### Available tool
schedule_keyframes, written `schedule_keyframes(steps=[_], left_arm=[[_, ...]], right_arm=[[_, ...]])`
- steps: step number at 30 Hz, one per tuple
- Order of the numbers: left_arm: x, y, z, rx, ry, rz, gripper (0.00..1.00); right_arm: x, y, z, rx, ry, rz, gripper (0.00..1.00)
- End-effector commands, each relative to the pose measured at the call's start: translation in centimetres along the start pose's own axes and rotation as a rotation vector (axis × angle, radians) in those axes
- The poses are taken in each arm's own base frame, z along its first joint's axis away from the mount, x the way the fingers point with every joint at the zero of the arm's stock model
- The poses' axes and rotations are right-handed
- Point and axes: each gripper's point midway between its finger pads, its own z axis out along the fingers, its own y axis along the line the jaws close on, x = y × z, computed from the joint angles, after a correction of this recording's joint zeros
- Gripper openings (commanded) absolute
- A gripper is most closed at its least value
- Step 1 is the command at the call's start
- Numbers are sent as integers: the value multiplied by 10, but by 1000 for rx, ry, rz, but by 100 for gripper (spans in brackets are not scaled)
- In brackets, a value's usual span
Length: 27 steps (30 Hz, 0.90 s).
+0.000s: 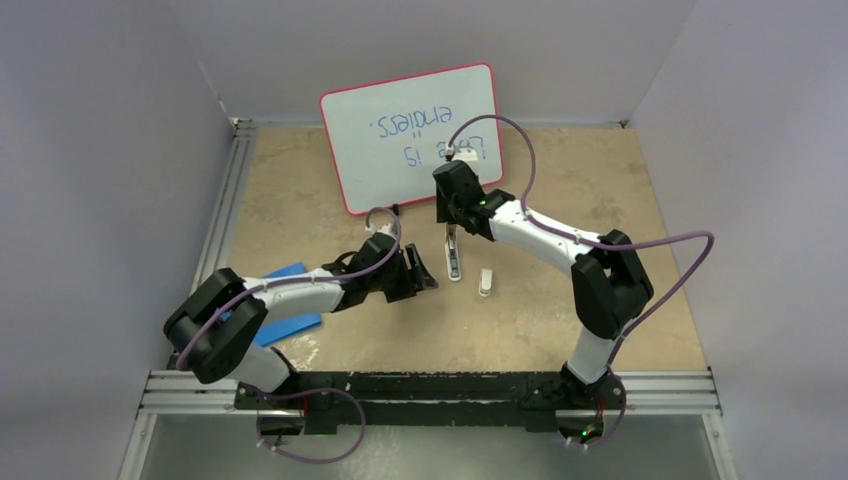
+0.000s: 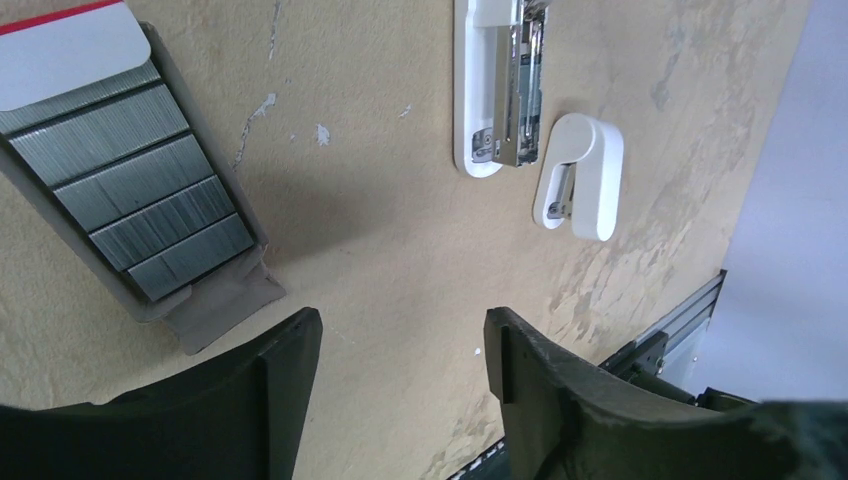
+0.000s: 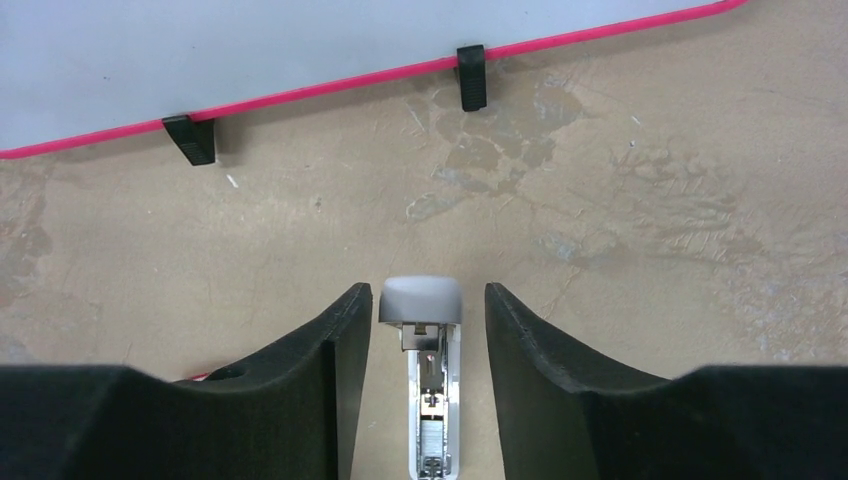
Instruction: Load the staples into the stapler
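The stapler [image 3: 432, 410], slim and white with its metal channel facing up, lies on the table [image 1: 560, 200]. My right gripper [image 3: 427, 296] straddles its grey far end, open, with a small gap on each side. From above, the right gripper [image 1: 450, 222] sits over the stapler's [image 1: 454, 256] far end. The staples [image 2: 135, 195] are silvery strips in a grey tray sliding out of a red box with a white label [image 2: 65, 45]. My left gripper [image 2: 400, 345] hovers open above bare table, near the tray, holding nothing. The stapler [image 2: 490, 90] shows at the top of the left wrist view.
A short stubby white piece [image 2: 580, 175] lies just right of the stapler, also visible from above [image 1: 486, 283]. A pink-framed whiteboard [image 1: 410, 135] stands on black feet [image 3: 470, 75] at the back. A blue sheet [image 1: 290, 300] lies under the left arm. Grey walls enclose the table.
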Motion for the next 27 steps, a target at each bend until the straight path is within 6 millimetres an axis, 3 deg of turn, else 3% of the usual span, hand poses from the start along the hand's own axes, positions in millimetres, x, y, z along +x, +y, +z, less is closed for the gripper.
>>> schedule_keyframes(steps=[1, 12, 21, 27], left_arm=[[-13, -25, 3, 82, -14, 34, 58], [-16, -29, 19, 90, -6, 47, 48], [-23, -35, 53, 83, 4, 52, 42], [-25, -25, 75, 31, 10, 56, 24]], right_arm=[[-7, 2, -3, -20, -15, 8, 46], [-2, 1, -6, -39, -10, 23, 32], [2, -1, -19, -61, -14, 52, 30], [6, -1, -22, -75, -11, 65, 29]])
